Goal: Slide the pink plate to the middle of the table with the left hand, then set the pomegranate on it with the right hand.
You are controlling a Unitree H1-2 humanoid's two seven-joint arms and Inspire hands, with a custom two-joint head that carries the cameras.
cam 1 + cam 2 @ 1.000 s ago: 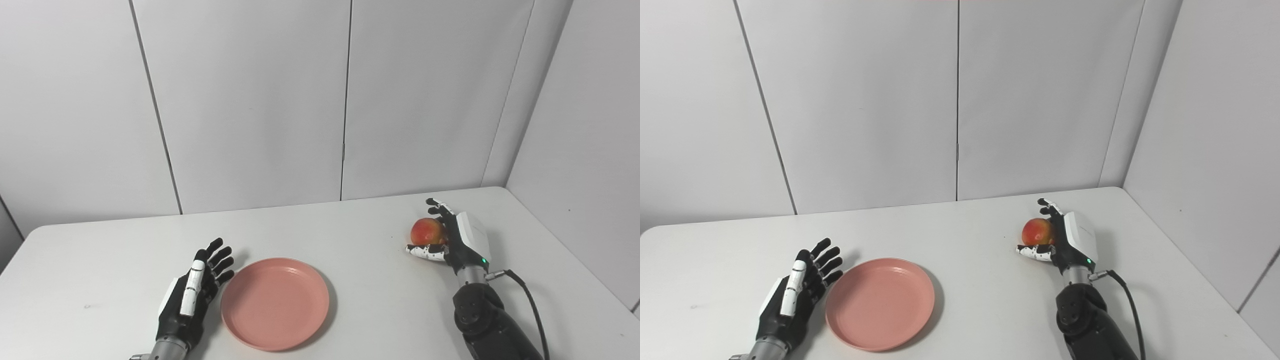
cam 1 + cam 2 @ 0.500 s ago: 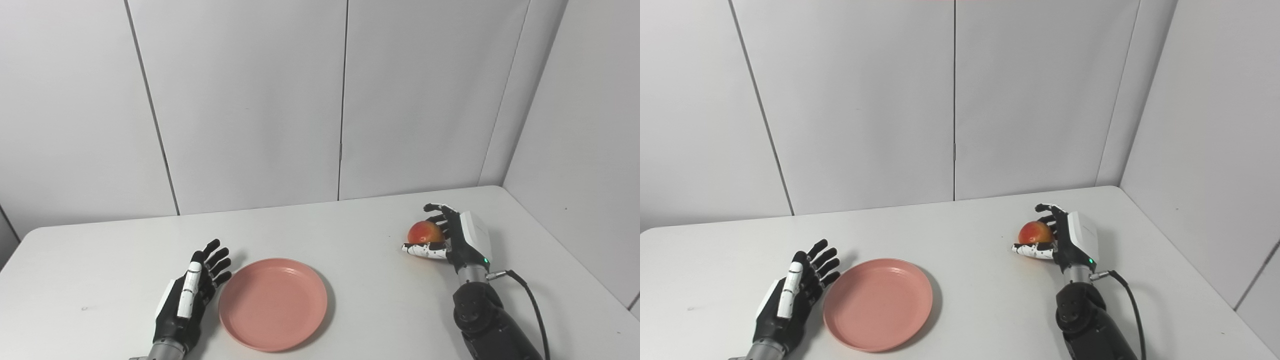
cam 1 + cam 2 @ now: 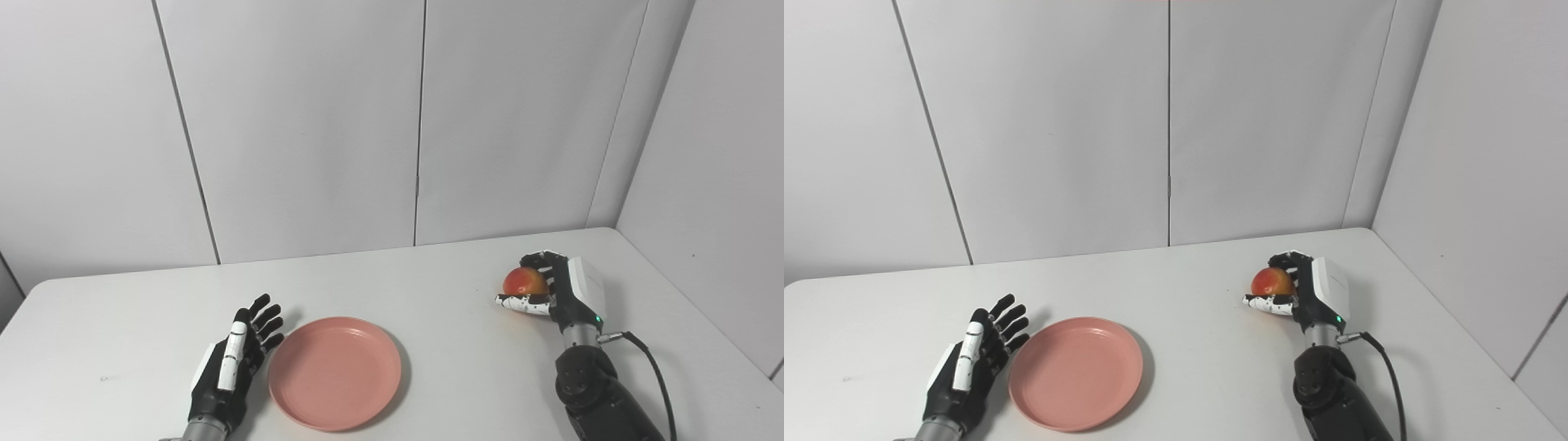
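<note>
On the white table (image 3: 429, 288), w/ the pink plate (image 3: 335, 372) as the reference point: the plate lies flat near the front edge, roughly mid-table but a bit toward the robot's left side. Nothing rests on it.

Left hand (image 3: 229, 367) sits just beside the plate's left rim, palm side turned toward the plate, fingers (image 3: 264, 313) spread apart and pointing away from the robot, holding nothing. Fingertips reach about level w/ the plate's far-left rim; whether the hand actually touches the rim can't be told from either view, though the gap looks very slim at most.

Pomegranate (image 3: 524, 280) is well apart from the plate, off to the plate's right and farther back on the table, approx. halfway between the plate and the right-hand wall corner. It's red w/ a yellowish patch on top. Right hand (image 3: 1304, 288) is wrapped around it: dark fingers curl over the far side and top of the fruit, white-speckled thumb (image 3: 517, 302) runs under and in front of it on the plate-facing side, back of the hand w/ its white cover facing away from the plate. So the fruit sits inside the hand's grasp, on the side nearest the plate. Can't tell if the fruit is on the table surface or slightly clear of it.

Black cable (image 3: 649, 361) loops from the right wrist toward the front-right.
</note>
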